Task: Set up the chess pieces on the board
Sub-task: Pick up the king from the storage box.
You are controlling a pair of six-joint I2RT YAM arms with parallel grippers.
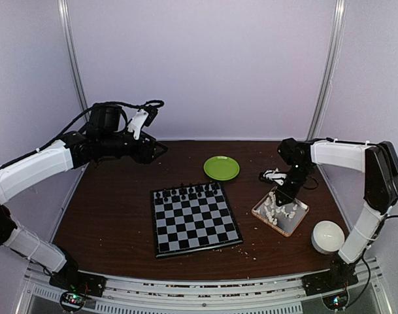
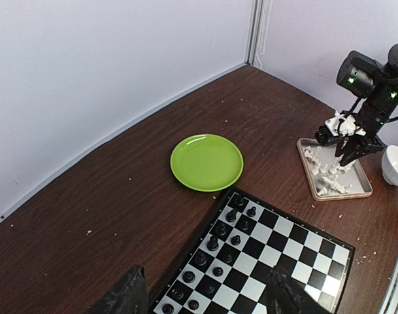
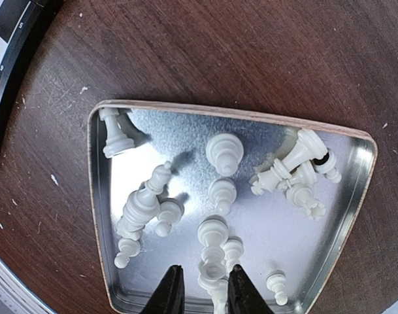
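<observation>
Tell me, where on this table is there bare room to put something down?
Widest bare wood lies left of the chessboard, out to the table edge. The board's near rows and the green plate are also empty. Crowded: the tray of white chess pieces.

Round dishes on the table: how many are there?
2. A green plate lies just beyond the chessboard; a white bowl sits near right, beside the tray of white pieces. None seems hidden.
</observation>
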